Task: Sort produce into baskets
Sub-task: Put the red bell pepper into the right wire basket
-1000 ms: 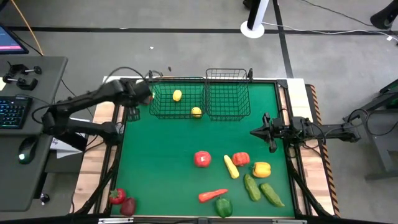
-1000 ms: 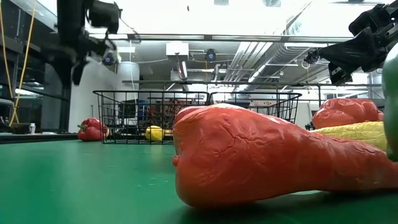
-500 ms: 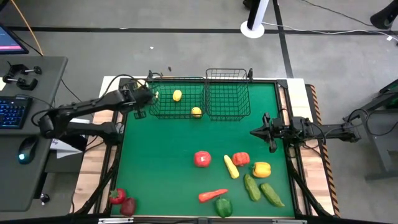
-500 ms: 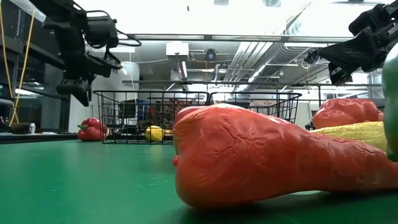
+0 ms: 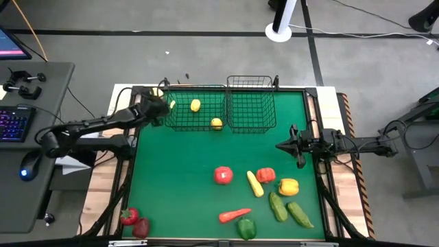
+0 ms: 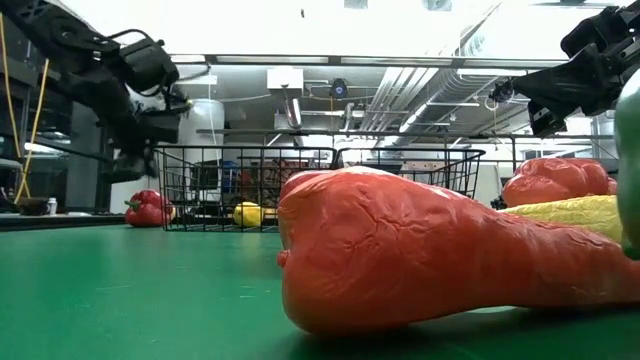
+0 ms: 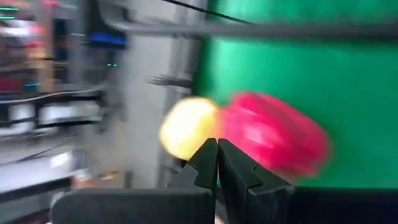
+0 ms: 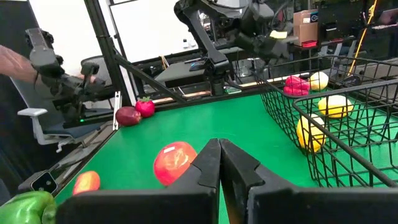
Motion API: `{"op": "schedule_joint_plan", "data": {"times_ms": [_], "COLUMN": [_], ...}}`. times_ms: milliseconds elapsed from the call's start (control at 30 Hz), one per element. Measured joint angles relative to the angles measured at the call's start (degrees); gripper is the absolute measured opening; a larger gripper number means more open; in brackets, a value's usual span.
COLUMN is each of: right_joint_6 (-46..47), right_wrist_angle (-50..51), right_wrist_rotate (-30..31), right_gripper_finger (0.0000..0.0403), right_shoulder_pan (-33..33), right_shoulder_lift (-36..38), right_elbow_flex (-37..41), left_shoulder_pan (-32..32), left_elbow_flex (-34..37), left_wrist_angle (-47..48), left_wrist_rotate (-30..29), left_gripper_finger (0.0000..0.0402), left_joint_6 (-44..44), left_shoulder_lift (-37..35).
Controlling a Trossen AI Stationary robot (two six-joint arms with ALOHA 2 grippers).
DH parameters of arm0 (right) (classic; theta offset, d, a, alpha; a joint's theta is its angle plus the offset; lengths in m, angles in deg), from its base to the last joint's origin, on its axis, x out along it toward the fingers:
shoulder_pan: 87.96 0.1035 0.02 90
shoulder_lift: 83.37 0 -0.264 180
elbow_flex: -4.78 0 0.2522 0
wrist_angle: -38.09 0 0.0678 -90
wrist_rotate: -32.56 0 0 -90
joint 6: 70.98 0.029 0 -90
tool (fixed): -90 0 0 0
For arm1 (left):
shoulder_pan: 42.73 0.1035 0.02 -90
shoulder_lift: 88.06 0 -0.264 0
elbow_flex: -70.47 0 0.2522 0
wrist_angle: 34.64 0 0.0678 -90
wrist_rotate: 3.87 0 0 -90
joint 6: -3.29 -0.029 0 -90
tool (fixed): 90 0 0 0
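Observation:
Two black wire baskets stand side by side at the far edge, the left basket [image 5: 195,110] holding yellow lemons [image 5: 216,123] and the right basket [image 5: 251,104] beside it. A red pepper [image 6: 150,207] and a lemon [image 8: 318,79] lie on the table at the far left corner, outside the left basket. My left gripper [image 7: 216,163] is shut with nothing between its fingers. It slants down just above that pepper [image 7: 273,134] and lemon [image 7: 186,127]. My right gripper [image 8: 219,155] is shut and hangs level at the right edge [image 5: 280,146].
Loose produce lies on the near half of the green mat: a red tomato [image 5: 223,175], a red pepper [image 5: 265,175], a yellow pepper [image 5: 288,186], green cucumbers [image 5: 277,206], a long red-orange piece [image 5: 234,215], a green pepper [image 5: 246,228]. Two red pieces [image 5: 134,221] sit at the near left corner.
My left gripper has come down from high above the table beside the left basket's left end. It has tipped over and now slants down just above the red pepper at the far left corner.

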Motion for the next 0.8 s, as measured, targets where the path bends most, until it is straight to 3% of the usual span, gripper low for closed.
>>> {"op": "schedule_joint_plan", "data": {"times_ms": [100, 567, 800], "right_joint_6": [0.0, 0.0, 0.0], "right_wrist_angle": [0.0, 0.0, 0.0], "right_wrist_rotate": [0.0, 0.0, 0.0], "right_gripper_finger": [0.0, 0.0, 0.0], "right_shoulder_pan": [0.0, 0.0, 0.0], "right_shoulder_lift": [0.0, 0.0, 0.0], "right_elbow_flex": [0.0, 0.0, 0.0], "left_shoulder_pan": [1.6, 11.1, 14.1], "left_elbow_flex": [0.8, 2.8, 2.8], "left_wrist_angle": [-5.7, -7.8, -13.1], "left_wrist_rotate": [-1.6, 12.9, 14.1], "left_gripper_finger": [0.0, 0.0, 0.0], "left_joint_6": [-2.6, -9.2, -13.2], "left_shoulder_lift": [0.0, 0.1, 4.7]}}
